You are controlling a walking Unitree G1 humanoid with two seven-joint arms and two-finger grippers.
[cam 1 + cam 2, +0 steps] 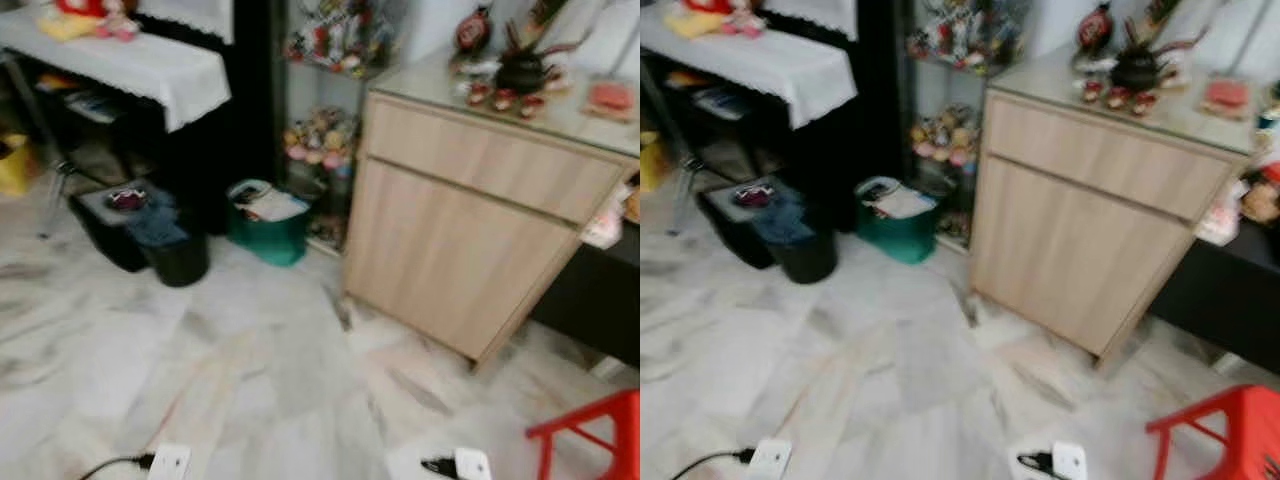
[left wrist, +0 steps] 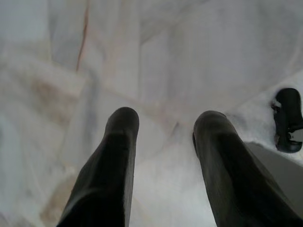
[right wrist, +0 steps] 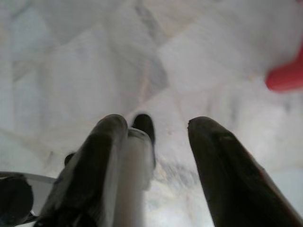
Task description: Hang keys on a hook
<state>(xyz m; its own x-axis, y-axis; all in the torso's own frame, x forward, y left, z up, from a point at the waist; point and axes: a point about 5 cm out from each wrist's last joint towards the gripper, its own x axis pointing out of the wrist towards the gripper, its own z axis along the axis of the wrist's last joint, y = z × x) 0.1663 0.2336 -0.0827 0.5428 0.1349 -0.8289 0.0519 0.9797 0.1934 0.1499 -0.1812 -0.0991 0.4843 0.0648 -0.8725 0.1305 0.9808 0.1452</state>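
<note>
Seemingly early on, both grippers hang open and empty over the pale marble floor (image 1: pixel 250 380), left gripper (image 2: pixel 163 130), right gripper (image 3: pixel 156 127), while beyond stands the light wooden cabinet (image 1: pixel 470 220); keys and hook remain unseen, everything left.

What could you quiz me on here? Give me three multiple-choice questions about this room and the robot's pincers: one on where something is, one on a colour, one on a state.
1. Where does the green bin stand?
A. on the cabinet
B. on the floor left of the wooden cabinet
C. under the red stool

2. What colour is the stool at the lower right?
A. red
B. blue
C. white

3. How are the left pincer's fingers?
A. shut together
B. clamped on keys
C. apart, holding nothing

Answers:
1 B: the green bin sits on the marble floor beside the wooden cabinet.
2 A: the stool is bright red.
3 C: the left pincer shows bare floor between its fingers.
</note>
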